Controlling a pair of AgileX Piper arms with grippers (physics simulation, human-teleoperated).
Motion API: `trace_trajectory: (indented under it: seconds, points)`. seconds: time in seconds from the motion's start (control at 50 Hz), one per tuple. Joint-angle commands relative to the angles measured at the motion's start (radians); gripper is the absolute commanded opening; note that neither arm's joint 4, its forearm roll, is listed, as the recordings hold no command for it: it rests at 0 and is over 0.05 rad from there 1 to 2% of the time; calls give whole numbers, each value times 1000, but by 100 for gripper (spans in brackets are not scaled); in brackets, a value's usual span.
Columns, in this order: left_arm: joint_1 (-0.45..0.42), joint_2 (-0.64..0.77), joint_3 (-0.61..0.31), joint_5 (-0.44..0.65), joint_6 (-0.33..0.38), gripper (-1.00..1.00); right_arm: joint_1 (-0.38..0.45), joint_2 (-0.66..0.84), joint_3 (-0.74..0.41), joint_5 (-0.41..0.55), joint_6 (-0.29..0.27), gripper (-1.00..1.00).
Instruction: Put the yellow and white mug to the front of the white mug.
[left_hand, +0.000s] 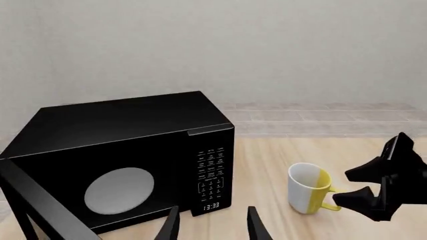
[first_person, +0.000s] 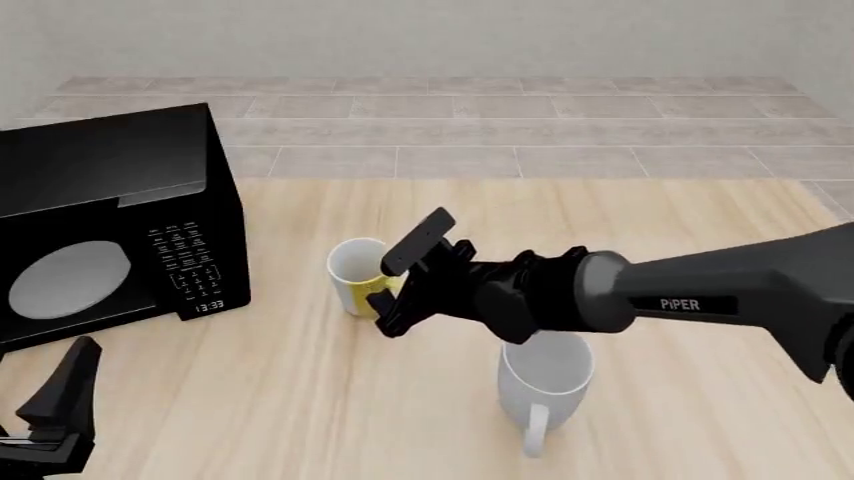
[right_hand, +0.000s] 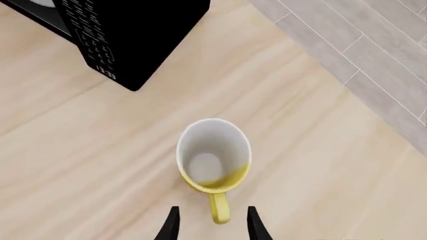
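The yellow and white mug (first_person: 355, 277) stands upright on the wooden table, just right of the microwave, its handle pointing toward my right gripper (first_person: 399, 303). That gripper is open, its fingers (right_hand: 172, 225) on either side of the yellow handle (right_hand: 220, 210) without closing on it. The left wrist view shows the same mug (left_hand: 308, 189) with the right gripper (left_hand: 352, 186) at its handle. The larger white mug (first_person: 546, 374) stands nearer the table's front, under the right arm, handle toward the front. My left gripper (first_person: 60, 412) hangs open and empty at the front left.
A black microwave (first_person: 107, 225) with its door swung open (left_hand: 40, 205) fills the table's left side. Bare wooden tabletop (first_person: 694, 230) stretches to the right, and a tiled floor lies beyond the far edge.
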Motion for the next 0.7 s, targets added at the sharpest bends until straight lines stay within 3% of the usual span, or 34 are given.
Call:
trace_trajectory:
  seconds: [0.02, 0.3, 0.32, 0.68, 0.7]
  points:
    - [0, 0, 0, 0, 0, 100, -33, 54, -18, -10, -5, 100]
    - [0, 0, 0, 0, 0, 100, -36, 116, -54, -12, 36, 100]
    - [0, 0, 0, 0, 0, 100, -38, 126, -64, -3, 73, 100]
    - [0, 0, 0, 0, 0, 100, -32, 193, -96, 21, 67, 100]
    - [0, 0, 0, 0, 0, 100, -37, 182, -89, 14, 71, -100]
